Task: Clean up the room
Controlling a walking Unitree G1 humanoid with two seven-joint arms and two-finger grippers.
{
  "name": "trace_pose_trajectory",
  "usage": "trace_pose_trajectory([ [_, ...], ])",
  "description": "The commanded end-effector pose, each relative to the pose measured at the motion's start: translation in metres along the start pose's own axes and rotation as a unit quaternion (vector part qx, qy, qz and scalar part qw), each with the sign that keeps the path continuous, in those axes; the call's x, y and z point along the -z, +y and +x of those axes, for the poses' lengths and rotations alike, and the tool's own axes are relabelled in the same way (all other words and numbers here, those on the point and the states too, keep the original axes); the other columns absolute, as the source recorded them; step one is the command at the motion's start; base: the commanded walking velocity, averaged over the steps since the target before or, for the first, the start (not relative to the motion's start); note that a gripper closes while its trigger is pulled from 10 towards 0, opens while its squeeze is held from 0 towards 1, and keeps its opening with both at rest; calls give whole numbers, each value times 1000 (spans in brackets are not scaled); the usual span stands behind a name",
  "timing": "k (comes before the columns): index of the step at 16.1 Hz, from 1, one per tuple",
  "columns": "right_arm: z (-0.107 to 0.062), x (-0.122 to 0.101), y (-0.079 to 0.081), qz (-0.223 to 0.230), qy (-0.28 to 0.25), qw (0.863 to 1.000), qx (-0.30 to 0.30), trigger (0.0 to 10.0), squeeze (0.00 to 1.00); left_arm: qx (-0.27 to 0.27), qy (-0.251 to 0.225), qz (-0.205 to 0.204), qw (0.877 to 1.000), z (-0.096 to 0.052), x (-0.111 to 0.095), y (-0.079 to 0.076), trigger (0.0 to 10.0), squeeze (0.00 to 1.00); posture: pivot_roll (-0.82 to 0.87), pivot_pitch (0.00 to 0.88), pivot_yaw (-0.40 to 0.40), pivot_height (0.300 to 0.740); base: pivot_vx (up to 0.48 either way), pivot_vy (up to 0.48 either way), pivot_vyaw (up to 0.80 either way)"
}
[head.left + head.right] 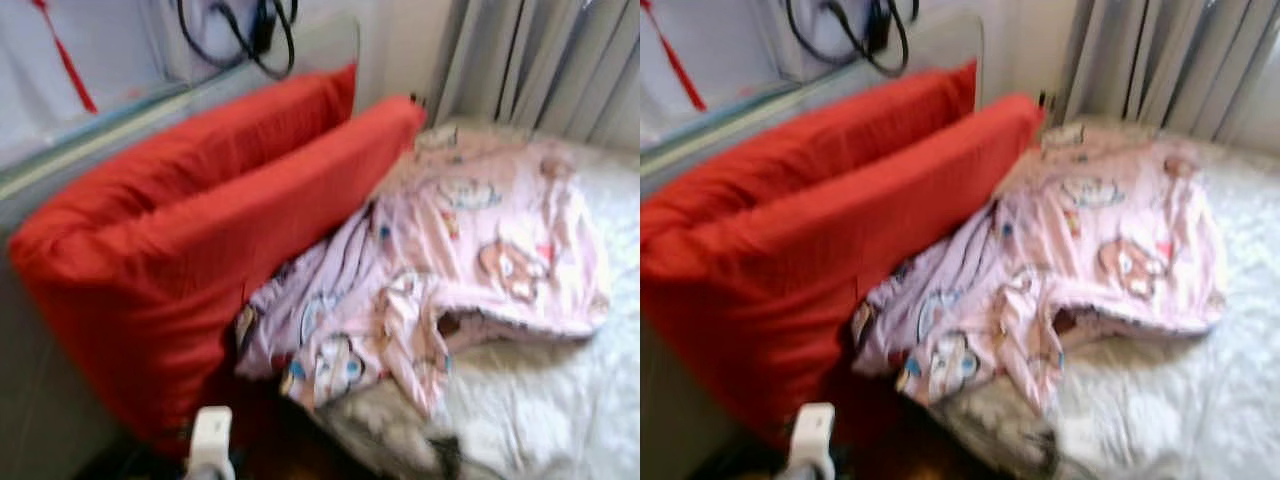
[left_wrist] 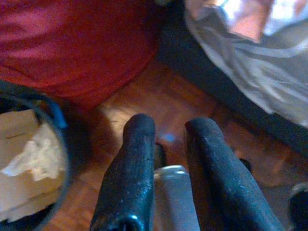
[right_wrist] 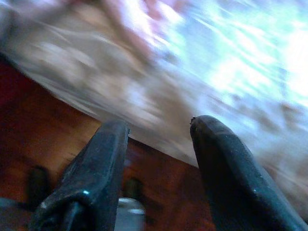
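Head cam, blurred. One folded red cushion stands on edge, filling left half of frame, leaning vs. a pale glass-edged headboard (image 1: 120,125) at upper left. Black cable (image 1: 245,35) loops at top centre. Pink cartoon-print blanket (image 1: 450,270) lies crumpled centre to right, its near end touching the cushion. Under it a white fuzzy bed cover (image 1: 560,400) runs to lower right. Grey curtain (image 1: 540,60) at upper right. A white part of my own rig (image 1: 210,440) pokes up at bottom, left of centre; can't tell which part.

L wrist cam adds what head cam lacks: wood floor (image 2: 163,96) mid-frame, and a dark-rimmed bin (image 2: 60,139) at left edge w/ crumpled paper (image 2: 33,154) and cardboard inside. Red cushion across top left, bedding edge at upper right. My left gripper (image 2: 168,132) hangs low over floor, fingers parted by a narrow gap, nothing between them.

R wrist cam, motion-smeared: my right gripper (image 3: 159,132) has fingers spread wide, holding nothing, pointing at bed edge. Pale cover runs diagonally across upper frame, wood floor below left. A pink smear at top is prob. the blanket; too blurred to be sure.
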State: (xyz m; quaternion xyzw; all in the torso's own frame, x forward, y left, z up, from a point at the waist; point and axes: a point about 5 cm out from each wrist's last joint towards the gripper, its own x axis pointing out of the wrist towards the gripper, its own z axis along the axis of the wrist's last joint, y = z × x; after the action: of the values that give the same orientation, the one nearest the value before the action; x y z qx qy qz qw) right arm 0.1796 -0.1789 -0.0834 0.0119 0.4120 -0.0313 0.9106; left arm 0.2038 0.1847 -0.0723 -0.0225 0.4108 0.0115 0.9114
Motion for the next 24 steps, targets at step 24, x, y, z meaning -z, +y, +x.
trace_pose_trajectory([
  [24, -6, -101, 11, -30, -297, 954, 8, 10000, 0, 26, -283, -8, 959, -10, -81, -5, 10000, 0, -75, 0, 19, 740, 42, 0, 83],
])
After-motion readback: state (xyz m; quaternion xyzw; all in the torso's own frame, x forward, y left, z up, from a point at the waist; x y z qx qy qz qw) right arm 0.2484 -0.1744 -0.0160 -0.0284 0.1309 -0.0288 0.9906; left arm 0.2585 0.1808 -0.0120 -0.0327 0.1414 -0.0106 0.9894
